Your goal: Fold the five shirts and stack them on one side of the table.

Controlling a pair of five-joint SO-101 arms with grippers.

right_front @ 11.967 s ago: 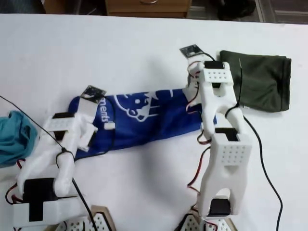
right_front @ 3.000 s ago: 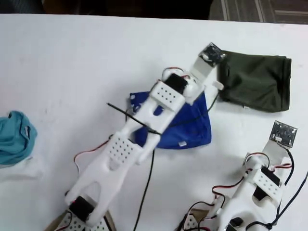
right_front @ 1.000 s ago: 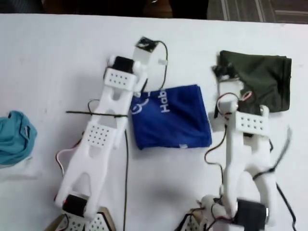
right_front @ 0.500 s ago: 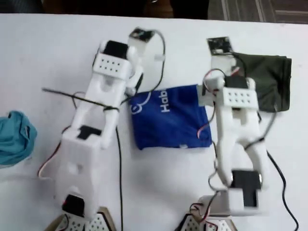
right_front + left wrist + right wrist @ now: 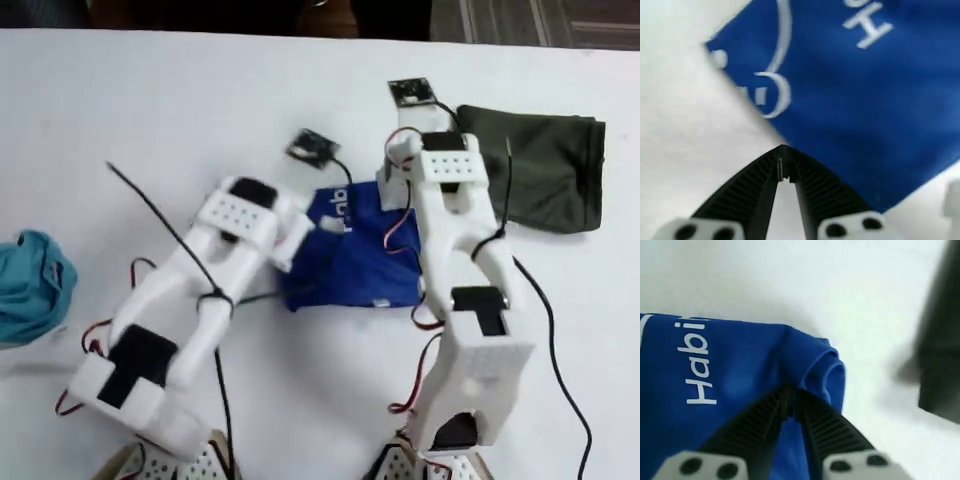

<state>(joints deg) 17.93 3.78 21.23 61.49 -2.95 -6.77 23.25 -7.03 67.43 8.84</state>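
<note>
A folded blue shirt (image 5: 350, 265) with white print lies at the table's middle. My left gripper (image 5: 300, 238) is down at its left edge; in the left wrist view the black fingers (image 5: 784, 162) are shut, tips meeting right on the blue shirt's (image 5: 865, 100) hem. My right gripper (image 5: 396, 186) sits at the shirt's far right corner. In the right wrist view that gripper (image 5: 791, 396) is shut on the blue shirt (image 5: 740, 360), whose corner bunches up at the tips. A folded dark green shirt (image 5: 545, 170) lies to the right.
A crumpled teal shirt (image 5: 30, 285) sits at the table's left edge. The dark green shirt (image 5: 940, 340) lies close beside the right gripper. Black cables trail from both arms over the white table (image 5: 150, 100).
Both arms have swung in over the blue shirt. The left gripper dropped from beyond the shirt's far left corner onto its left edge; the right gripper moved left from the green shirt to the far right corner.
</note>
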